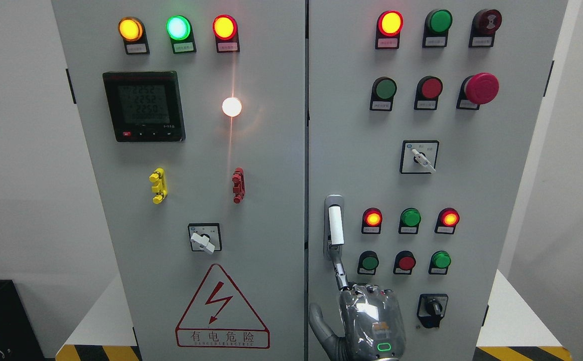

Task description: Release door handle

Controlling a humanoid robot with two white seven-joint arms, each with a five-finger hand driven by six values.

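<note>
The hand (359, 313) has one finger (339, 268) just touching the handle (335, 225). It grasps nothing, the other fingers curled back, likely so it can pull clear.

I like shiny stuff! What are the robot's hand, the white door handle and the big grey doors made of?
The right hand looks like glossy silvery plastic or metal; it mirrors the lights. The door handle seems smooth white plastic in a silvery, probably metal, frame. The cabinet doors look like matte grey painted sheet metal, flat and even, though paint hides what lies beneath.
</note>
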